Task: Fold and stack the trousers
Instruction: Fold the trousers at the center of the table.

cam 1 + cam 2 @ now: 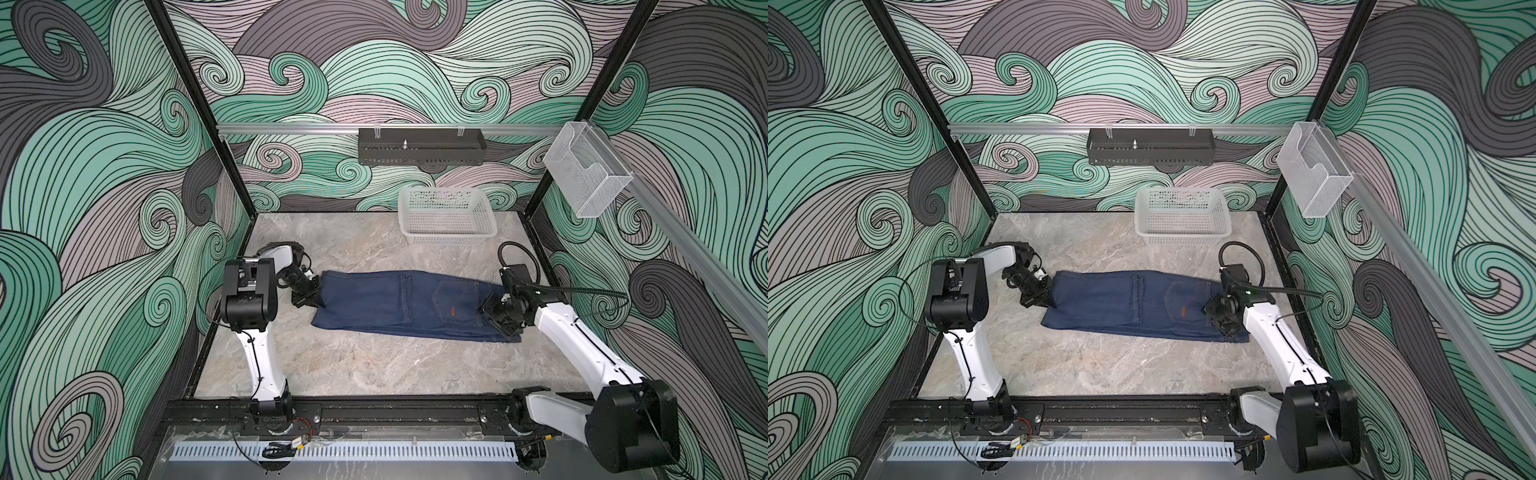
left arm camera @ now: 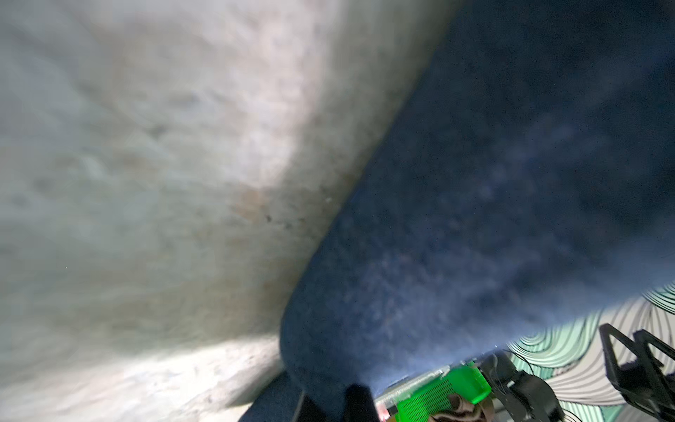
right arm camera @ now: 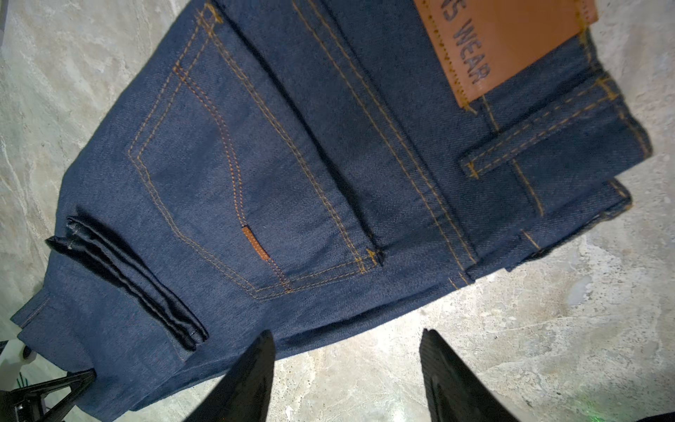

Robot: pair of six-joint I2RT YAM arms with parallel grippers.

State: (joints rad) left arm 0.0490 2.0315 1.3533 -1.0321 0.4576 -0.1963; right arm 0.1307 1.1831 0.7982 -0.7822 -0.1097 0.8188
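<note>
Trousers [image 1: 399, 305] are lying folded across the middle of the bench [image 1: 374, 365], waistband toward its right edge. Left gripper [image 1: 316, 301] is clenching its jaws on the other end, and right gripper [image 3: 347, 339] is hovering with jaws spread.

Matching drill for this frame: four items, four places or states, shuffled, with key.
Items
1. left gripper
2. right gripper
3. trousers
4. basket

Places or states
A. stands at the far edge of the table
B. open, jaws apart, by the waistband
C. shut on the folded end of the denim
D. folded over, lying flat mid-table

Pairs: 1-C, 2-B, 3-D, 4-A
</note>
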